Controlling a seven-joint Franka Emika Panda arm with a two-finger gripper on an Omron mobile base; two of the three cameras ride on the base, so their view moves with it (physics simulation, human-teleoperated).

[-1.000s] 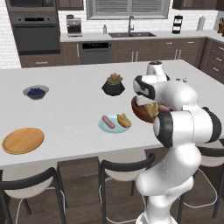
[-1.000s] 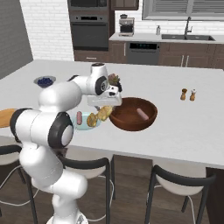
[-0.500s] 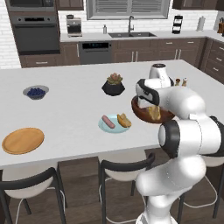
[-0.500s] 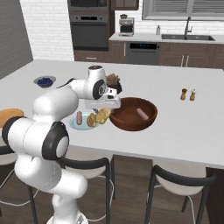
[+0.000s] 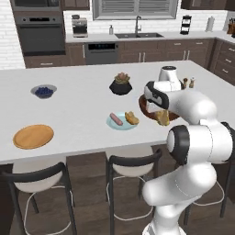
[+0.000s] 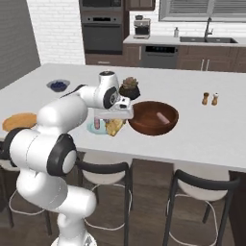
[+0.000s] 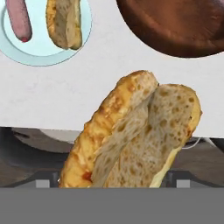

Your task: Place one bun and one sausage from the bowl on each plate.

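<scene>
My gripper is shut on a golden split bun, which hangs above the counter's front edge. The bun is between the dark wooden bowl and the light-blue plate. That plate carries a pink sausage and another bun. The orange-tan plate lies bare at the far left. The arm hides part of the bowl's inside.
A black plant pot stands behind the blue plate. A small grey bowl of blueberries sits far left. Two shakers stand right of the bowl. Dark stools line the counter's front.
The arm's elbow has stayed in nearly the same place. The bun in the gripper has stayed near the same spot beside the bowl, shifting only slightly toward the counter's front.
</scene>
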